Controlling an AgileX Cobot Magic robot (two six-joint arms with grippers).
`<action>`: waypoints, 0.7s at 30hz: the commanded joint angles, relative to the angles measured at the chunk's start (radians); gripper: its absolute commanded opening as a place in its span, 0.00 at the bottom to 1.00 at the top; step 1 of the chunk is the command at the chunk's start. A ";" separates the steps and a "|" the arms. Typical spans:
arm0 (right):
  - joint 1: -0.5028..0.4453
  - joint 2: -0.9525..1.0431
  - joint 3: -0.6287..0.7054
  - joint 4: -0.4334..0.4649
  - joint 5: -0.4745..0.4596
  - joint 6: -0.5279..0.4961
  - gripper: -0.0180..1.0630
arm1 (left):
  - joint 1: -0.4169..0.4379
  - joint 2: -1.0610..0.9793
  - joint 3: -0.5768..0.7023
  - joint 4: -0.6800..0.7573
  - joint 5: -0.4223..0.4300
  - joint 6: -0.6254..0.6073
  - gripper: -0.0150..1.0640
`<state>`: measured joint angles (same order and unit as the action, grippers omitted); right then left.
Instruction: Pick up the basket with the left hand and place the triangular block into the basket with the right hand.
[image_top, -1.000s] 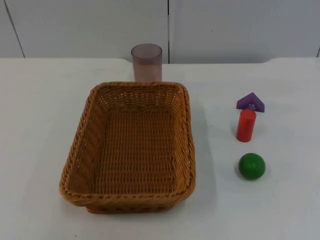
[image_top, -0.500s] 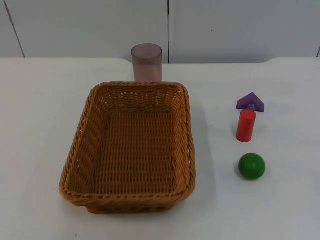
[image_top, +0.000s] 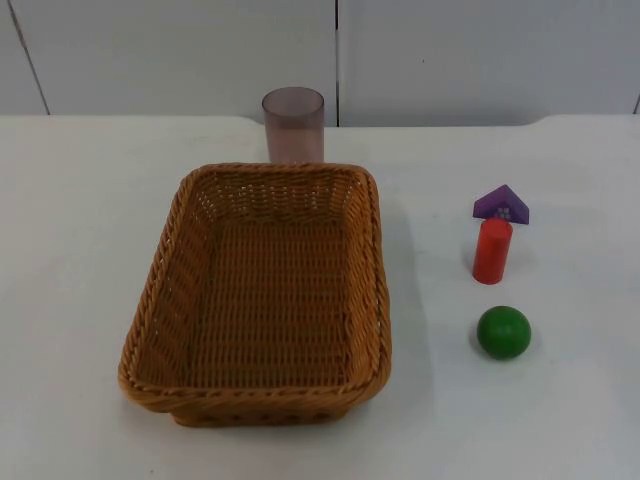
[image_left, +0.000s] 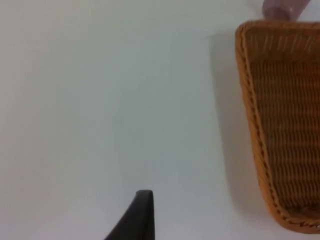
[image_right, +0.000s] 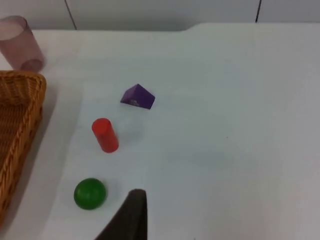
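Note:
A woven brown basket (image_top: 160, 300) sits empty on the white table, left of centre; its rim (image_left: 250, 115) is also in the left wrist view. The purple triangular block (image_top: 501, 204) lies on the right side of the table, behind a red cylinder (image_top: 492, 251) and a green ball (image_top: 503, 332). The right wrist view has the purple block (image_right: 137, 96), the red cylinder (image_right: 105, 135) and the green ball (image_right: 90, 193) too. My left gripper (image_left: 142, 202) hovers over bare table beside the basket. My right gripper (image_right: 136, 200) hangs over the table near the green ball. Neither holds anything.
A translucent mauve cup (image_top: 293, 123) stands upright just behind the basket's far rim, seen as well in the right wrist view (image_right: 20, 42). The grey partition wall (image_top: 450, 50) closes the table at the back.

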<state>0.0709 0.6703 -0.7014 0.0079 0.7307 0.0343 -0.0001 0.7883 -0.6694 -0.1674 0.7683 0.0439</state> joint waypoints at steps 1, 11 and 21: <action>-0.006 0.040 -0.006 -0.008 -0.026 -0.006 0.99 | 0.003 0.049 -0.008 -0.012 -0.022 0.007 0.99; -0.006 0.144 -0.006 -0.008 -0.022 -0.006 0.99 | 0.003 0.175 -0.017 -0.032 -0.051 0.032 0.99; -0.006 0.146 -0.006 -0.002 -0.022 -0.006 0.99 | -0.075 0.376 -0.159 -0.099 -0.055 0.051 0.82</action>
<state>0.0709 0.8163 -0.7014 0.0079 0.7161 0.0343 -0.0420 1.1189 -0.7933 -0.2367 0.7243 0.0884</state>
